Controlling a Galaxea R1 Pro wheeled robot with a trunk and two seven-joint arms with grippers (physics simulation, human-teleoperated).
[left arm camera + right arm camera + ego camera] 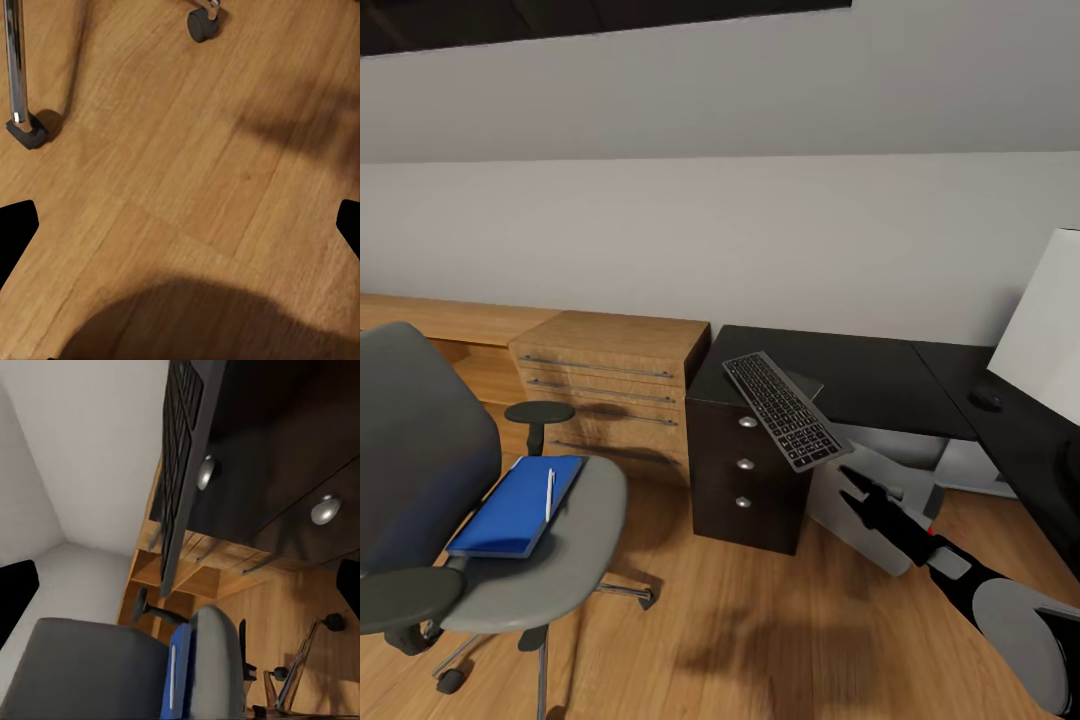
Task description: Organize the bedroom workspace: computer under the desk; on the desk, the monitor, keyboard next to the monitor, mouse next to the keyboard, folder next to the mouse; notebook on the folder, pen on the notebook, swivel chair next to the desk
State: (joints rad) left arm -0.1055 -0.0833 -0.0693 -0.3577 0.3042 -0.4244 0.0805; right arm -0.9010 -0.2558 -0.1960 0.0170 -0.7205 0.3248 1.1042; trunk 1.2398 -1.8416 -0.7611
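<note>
At frame centre the keyboard [783, 410] lies tilted, overhanging the table [860, 375] edge, seemingly just set down, since the right gripper [847, 484] hangs released right below it.

Flat even ambient light, no visible source, no glare. Head view: white wall bright, desk [880, 375] top near-black with detail lost; soft diffuse shadow blob on floor [760, 640] well left of right gripper [852, 483]. Monitor [1045, 320] face washed out pale. Left wrist view: broad dark shadow on wood close under gripper, fainter one beyond — edges soft. Right wrist view: swivel chair [112, 667] seat blurred, low-res render softness throughout.
</note>
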